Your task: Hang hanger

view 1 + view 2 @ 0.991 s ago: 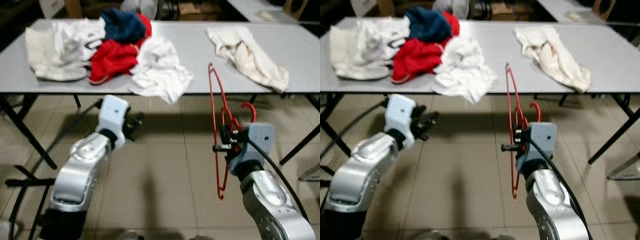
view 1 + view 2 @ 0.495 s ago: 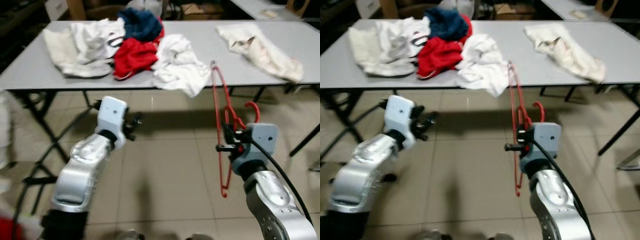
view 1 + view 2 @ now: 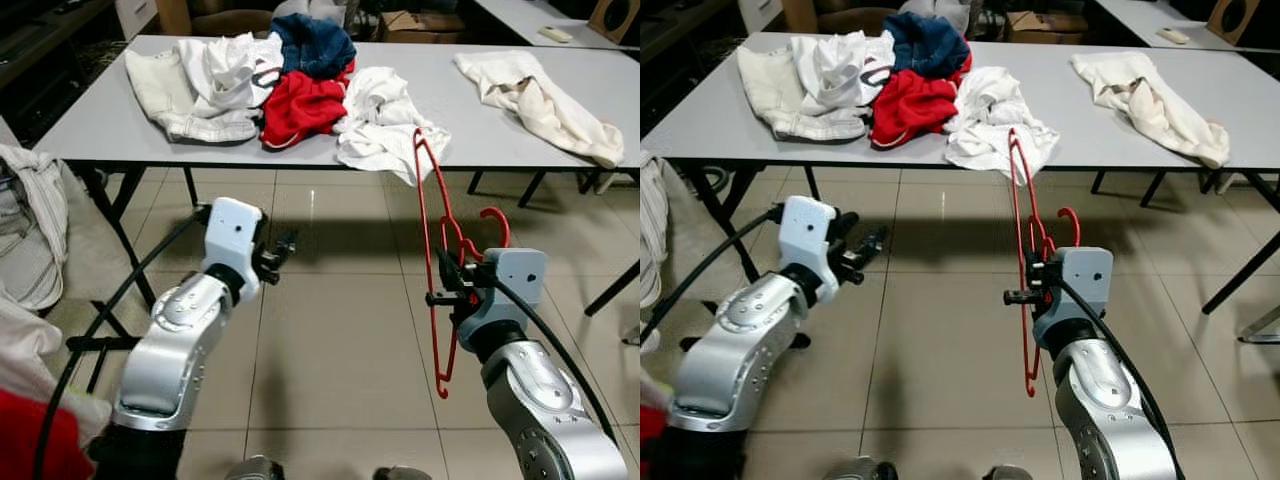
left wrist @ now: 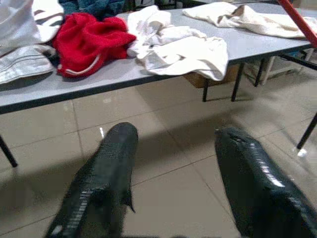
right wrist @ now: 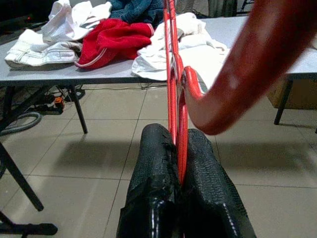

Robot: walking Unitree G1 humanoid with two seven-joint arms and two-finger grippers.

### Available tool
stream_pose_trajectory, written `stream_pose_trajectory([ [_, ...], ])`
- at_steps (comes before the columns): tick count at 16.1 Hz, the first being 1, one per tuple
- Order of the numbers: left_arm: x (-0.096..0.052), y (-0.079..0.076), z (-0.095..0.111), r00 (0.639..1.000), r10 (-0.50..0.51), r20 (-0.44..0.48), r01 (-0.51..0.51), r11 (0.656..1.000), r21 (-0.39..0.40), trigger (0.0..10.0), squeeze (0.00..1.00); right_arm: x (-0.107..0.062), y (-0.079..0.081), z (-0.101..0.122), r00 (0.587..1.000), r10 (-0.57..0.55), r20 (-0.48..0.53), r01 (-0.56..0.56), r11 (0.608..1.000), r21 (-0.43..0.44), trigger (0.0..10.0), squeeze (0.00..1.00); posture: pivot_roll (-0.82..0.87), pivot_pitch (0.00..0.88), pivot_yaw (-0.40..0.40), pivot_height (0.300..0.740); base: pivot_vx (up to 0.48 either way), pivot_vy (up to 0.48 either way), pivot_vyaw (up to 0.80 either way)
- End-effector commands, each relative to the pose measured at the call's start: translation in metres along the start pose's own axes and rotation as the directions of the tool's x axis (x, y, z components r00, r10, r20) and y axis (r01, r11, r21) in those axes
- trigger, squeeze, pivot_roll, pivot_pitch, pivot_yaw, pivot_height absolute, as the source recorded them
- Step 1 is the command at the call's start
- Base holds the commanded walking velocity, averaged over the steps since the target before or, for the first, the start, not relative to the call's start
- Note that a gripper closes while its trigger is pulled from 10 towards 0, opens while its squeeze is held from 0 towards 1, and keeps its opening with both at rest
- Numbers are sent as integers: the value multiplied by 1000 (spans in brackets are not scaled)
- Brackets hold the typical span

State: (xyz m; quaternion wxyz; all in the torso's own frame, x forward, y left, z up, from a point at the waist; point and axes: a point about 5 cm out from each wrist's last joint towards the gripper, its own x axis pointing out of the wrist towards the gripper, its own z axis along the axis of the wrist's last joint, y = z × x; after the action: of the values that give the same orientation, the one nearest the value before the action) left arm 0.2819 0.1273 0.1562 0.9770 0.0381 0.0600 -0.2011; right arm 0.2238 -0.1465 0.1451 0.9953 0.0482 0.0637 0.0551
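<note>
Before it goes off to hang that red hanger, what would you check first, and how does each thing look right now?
1. Right gripper clamped on the red hanger: ok, jaws shut on its wire.
2. Hanger clear of the table: ok, held out in front of its edge.
3. Left gripper free: ok, jaws open, holding nothing.
4. Clothes pile out of the way: ok, lying on the table.
5. A rail to hang it on: cannot tell.
</note>
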Motion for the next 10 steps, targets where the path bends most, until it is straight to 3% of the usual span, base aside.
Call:
stream_pose_trajectory([
  [1,2,0,0,1000,-7,4,7,1000,3,10000,804,1,-1,0,1000,-5,4,5,1000,8,10000,0,-49,36,12,740,0,0,-656],
  [3,5,1,2,1000,6,12,-6,1000,10,10000,780,2,-4,1,1000,-29,5,29,1000,-7,10000,0,-52,35,12,740,0,0,-800],
  [10,5,9,1,997,69,17,-69,998,10,10000,788,6,-1,3,1000,21,14,-21,1000,-23,10000,0,-42,34,-1,740,0,0,0],
])
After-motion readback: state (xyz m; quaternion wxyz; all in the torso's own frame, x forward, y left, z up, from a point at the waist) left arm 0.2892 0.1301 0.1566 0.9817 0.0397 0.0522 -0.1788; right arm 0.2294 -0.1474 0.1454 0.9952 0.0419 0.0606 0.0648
